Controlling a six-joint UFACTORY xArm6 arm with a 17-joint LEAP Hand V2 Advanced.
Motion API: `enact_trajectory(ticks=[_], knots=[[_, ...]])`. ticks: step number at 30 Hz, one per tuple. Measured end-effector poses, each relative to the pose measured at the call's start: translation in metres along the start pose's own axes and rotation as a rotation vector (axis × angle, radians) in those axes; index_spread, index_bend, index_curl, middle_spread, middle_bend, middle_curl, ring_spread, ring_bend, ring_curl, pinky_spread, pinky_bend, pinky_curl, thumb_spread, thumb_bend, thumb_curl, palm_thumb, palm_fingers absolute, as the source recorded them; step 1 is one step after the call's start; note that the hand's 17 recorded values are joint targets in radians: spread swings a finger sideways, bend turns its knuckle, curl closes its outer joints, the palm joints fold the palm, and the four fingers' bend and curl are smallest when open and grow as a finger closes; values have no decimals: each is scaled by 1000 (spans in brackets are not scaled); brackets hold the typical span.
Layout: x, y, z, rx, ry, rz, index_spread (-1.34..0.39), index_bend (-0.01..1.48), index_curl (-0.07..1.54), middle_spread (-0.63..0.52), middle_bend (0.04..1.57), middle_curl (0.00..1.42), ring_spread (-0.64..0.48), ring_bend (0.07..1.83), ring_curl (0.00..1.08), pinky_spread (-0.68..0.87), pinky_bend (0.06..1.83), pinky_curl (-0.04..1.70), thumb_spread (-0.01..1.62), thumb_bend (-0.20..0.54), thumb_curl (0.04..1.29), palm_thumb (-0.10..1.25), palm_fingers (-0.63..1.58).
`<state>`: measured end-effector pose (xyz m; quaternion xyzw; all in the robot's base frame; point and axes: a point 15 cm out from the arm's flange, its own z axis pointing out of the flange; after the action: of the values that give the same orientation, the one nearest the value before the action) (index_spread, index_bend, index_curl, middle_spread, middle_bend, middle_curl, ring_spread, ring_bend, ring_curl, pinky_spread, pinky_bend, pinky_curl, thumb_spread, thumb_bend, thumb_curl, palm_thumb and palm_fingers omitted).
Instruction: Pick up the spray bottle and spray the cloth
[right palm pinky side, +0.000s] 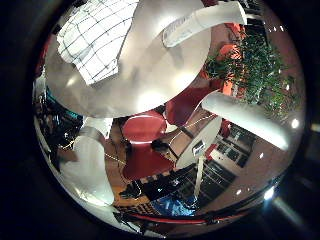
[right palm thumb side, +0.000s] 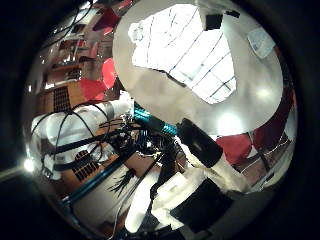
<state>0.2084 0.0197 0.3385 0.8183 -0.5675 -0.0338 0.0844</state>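
Straight-fingered hand (right palm pinky side: 250, 117) above cloth (right palm thumb side: 190, 55)

You find no text, label, number or sign that can be read in either palm view. The checked cloth (right palm thumb side: 187, 52) on the round table (right palm pinky side: 145, 75) carries only a grid of dark lines, no print. A pale card (right palm thumb side: 261, 41) lies near the table's rim, but any marks on it are too small to make out.
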Motion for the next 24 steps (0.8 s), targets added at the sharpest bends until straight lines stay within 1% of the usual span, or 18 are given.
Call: enact_trajectory(ticks=[6,9,16,24], knots=[[40,12,-4,34,-33,95,-284,285,427,43,204,378,226,182,181,398,184,250,1315,-13,301,631,210],[65,17,-10,69,-54,154,-286,276,425,39,201,377,223,184,182,403,183,252,1319,-18,287,598,229],[108,23,-35,235,-183,257,-284,215,414,37,186,364,223,202,199,412,192,261,1351,-18,229,470,270],[161,40,-42,452,-341,392,-278,173,387,43,197,355,218,226,231,425,194,270,1295,-19,208,396,288]])
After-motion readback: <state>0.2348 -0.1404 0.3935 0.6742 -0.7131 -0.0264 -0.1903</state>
